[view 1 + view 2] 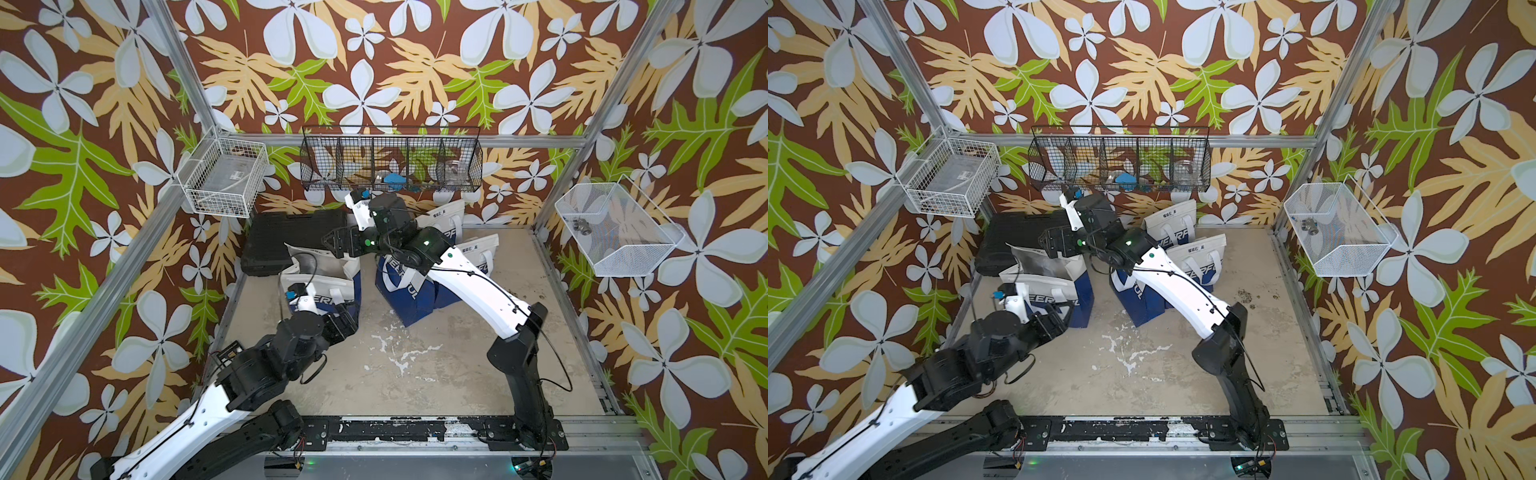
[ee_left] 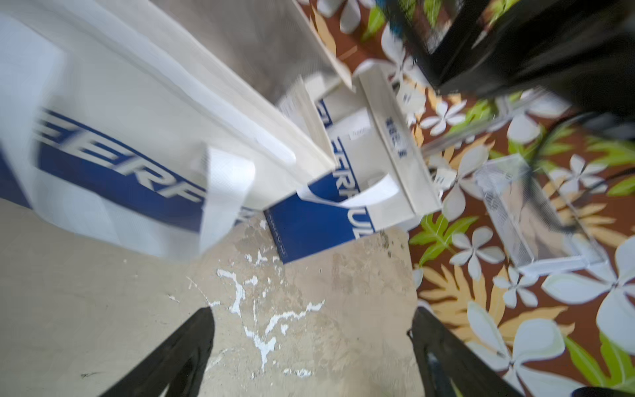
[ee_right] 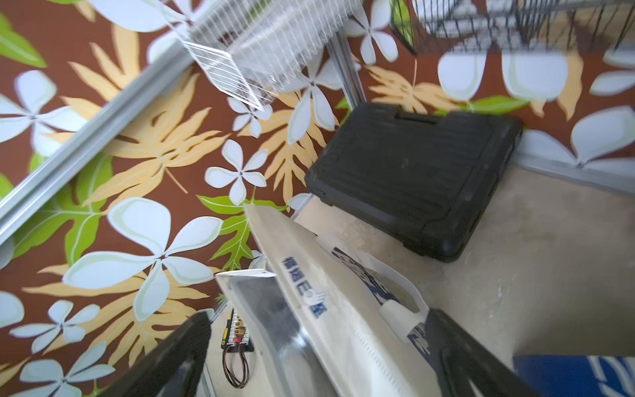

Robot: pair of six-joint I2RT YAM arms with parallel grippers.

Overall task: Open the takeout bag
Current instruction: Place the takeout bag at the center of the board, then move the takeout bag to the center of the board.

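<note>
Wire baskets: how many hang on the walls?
3: white grid basket, left wall; black basket, back wall; white mesh basket, right wall. None seems hidden.

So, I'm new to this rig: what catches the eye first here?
The loud floral wallpaper on every wall. On the table's back half, blue-and-white takeout bags cluster. The leftmost bag gapes, silver lining showing, with the open right gripper straddling its rim.
</note>
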